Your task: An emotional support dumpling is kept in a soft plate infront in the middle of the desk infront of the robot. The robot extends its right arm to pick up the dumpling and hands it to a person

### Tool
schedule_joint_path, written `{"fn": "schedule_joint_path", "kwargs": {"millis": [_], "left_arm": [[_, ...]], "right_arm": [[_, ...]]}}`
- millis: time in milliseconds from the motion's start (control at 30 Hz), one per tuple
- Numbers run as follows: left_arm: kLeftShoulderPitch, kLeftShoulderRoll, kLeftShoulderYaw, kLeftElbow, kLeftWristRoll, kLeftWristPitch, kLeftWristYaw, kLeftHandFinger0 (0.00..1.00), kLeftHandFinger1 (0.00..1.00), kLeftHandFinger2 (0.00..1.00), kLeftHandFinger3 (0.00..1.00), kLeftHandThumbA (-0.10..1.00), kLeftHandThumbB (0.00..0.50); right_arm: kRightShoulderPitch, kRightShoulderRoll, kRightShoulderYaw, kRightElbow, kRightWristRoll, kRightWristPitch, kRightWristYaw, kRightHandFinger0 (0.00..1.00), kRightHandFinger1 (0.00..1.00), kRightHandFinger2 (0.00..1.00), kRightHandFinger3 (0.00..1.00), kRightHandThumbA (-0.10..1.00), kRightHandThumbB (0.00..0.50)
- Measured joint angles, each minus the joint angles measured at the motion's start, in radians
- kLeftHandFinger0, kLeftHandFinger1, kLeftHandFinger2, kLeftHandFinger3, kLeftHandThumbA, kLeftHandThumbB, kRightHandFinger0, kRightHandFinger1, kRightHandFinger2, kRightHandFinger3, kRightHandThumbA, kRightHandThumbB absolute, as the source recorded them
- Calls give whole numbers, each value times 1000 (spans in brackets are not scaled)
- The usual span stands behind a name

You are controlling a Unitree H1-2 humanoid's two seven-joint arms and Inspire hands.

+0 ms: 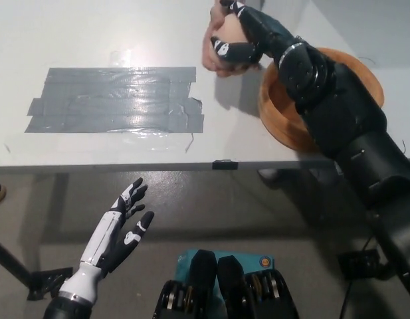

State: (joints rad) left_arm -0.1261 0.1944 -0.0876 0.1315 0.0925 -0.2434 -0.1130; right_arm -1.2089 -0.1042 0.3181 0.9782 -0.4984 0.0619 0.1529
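My black right hand (241,36) reaches over the far side of the white worktop (92,40), its fingers curled around the pale, rounded dumpling (226,30). A person's hand (214,56) wraps the same dumpling from the left and below, so both hands are on it at once, raised above the worktop surface. Only small patches of the dumpling show between my dark fingers and the person's; I cannot tell which of us carries its weight.

My right arm (337,119) runs from the picture's lower right up across the orange soft plate (364,73), covering much of its bowl. The plate sits near the worktop's front right corner, just right of the 2 joined hands, and what shows of its inside holds nothing.

Left of the handover, a broad patch of grey tape (118,100) lies flat on the worktop in overlapping strips, glossy under the light, well apart from the plate.

My white left hand (121,229) hangs below the worktop's front edge at the lower left, over the grey floor (191,212), fingers spread and holding nothing.
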Motion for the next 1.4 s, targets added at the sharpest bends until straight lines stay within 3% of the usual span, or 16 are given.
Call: {"fn": "schedule_joint_path", "kwargs": {"millis": [167,400,533,600,767,1067,1200,1400], "left_arm": [[-1,0,0,0,0,0,-5,959,1000,1000,1000,786,303],[-2,1,0,0,-1,5,-5,964,1000,1000,1000,776,295],[-3,1,0,0,0,9,-5,961,1000,1000,1000,781,298],[-6,1,0,0,-1,13,-5,962,1000,1000,1000,781,295],[-10,1,0,4,-1,20,-5,978,1000,1000,1000,750,281],[-9,1,0,14,-1,32,-5,977,1000,1000,1000,741,261],[-9,1,0,16,-1,35,-5,978,1000,1000,1000,745,274],[-7,1,0,17,-1,36,-5,979,1000,1000,1000,761,291]], "right_arm": [[6,-5,20,-2,1,0,12,1000,1000,1000,1000,1000,500],[26,-37,2,-74,5,-1,6,1000,1000,1000,1000,1000,500],[44,-69,-58,-206,22,-2,-2,1000,1000,1000,1000,1000,447],[46,-86,-85,-274,30,-1,-4,1000,1000,1000,1000,1000,493],[66,-122,-120,-457,41,13,1,1000,1000,1000,1000,1000,459],[290,-126,-127,-777,47,43,22,1000,1000,1000,1000,1000,423],[431,-125,-127,-904,52,57,29,1000,1000,1000,1000,961,367],[695,-123,-126,-1115,71,64,32,1000,1000,1000,1000,931,366]]}}
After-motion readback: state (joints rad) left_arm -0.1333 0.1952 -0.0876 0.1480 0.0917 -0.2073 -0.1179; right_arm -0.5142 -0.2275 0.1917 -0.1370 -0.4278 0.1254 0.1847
